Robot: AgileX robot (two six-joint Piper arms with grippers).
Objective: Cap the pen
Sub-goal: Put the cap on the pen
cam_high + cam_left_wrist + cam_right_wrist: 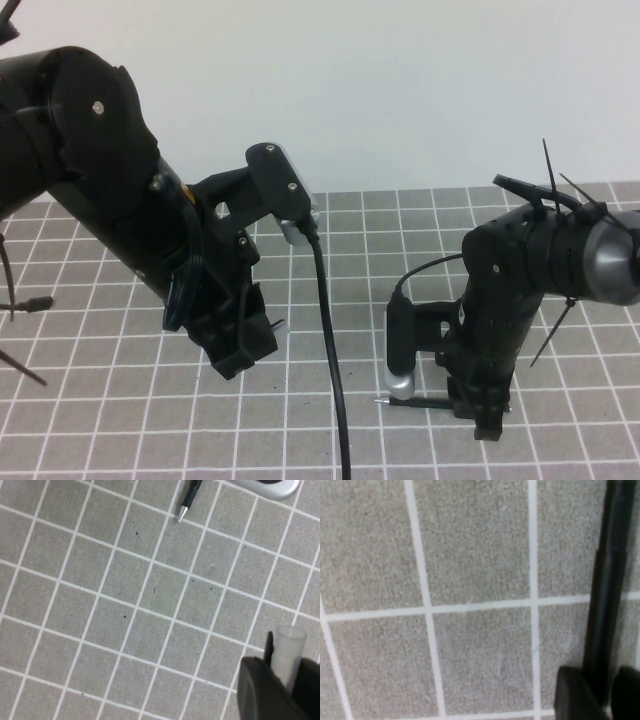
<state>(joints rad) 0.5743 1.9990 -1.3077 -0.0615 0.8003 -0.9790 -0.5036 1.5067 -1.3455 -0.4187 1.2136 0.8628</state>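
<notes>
The pen [415, 403] lies flat on the grid mat at the front right, with its silver tip pointing toward the middle. My right gripper [488, 415] is down at the pen's rear end. In the right wrist view the black pen [610, 580] runs between the fingers of the right gripper [601, 690]. They stand open round it, with a sliver of gap on one side. My left gripper [255, 345] hovers over the middle left of the mat. In the left wrist view the left gripper [286, 675] is shut on the cap [289, 647], a greyish tube with a dark clip. The pen's tip [182, 514] shows far ahead of the cap.
A thick black cable [330, 360] hangs from the left wrist camera down across the mat between the arms. The right arm's silver wrist camera [397, 380] sits just above the pen's tip end. Thin dark rods [25, 303] stick in at the left edge.
</notes>
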